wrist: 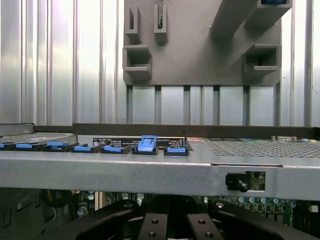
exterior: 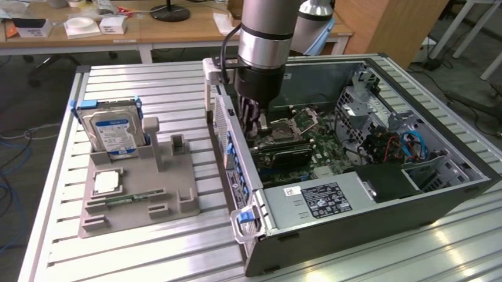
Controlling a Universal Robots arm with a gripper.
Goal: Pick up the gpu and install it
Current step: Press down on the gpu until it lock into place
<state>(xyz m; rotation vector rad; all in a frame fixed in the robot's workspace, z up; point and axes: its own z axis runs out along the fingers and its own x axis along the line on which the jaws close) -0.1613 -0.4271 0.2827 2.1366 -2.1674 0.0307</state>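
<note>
1. Exterior view: the arm (exterior: 263, 41) reaches straight down into the open computer case (exterior: 439, 194), which lies on its side on the slatted metal table (exterior: 157, 88), toward the table's edge on the exterior view's right.
2. The gripper (exterior: 261, 126) is low over the motherboard (exterior: 314, 147), near the case wall that faces the middle of the table. The fingers are clenched together.
3. The gpu (exterior: 284, 154) is a dark slab on the motherboard, just under the fingertips. I cannot tell whether the fingers pinch it or only meet above it.
4. The power supply (exterior: 325, 198) with a white-and-black label sits at the near end of the case, and blue cables (exterior: 414, 144) run at the side on the exterior view's right.
5. The grey parts holder (exterior: 168, 194) sits on the table toward the edge on the exterior view's left, just beside the case.
6. The hard drive (exterior: 115, 132) with a blue label stands upright at the holder's far corner. A square chip (exterior: 107, 181) lies flat nearer, and the green RAM stick (exterior: 129, 198) lies in a slot in front of it.
7. Wrist view: the black gripper (wrist: 170, 222) links sit close together, inside the case.
8. The grey case wall (wrist: 150, 172) crosses the picture, with a row of blue clips (wrist: 146, 144) along its rim. The motherboard (wrist: 260, 205) shows just past the links.
9. Beyond the wall are the table (wrist: 50, 60) slats and the grey holder (wrist: 200, 55) with open pockets.
</note>
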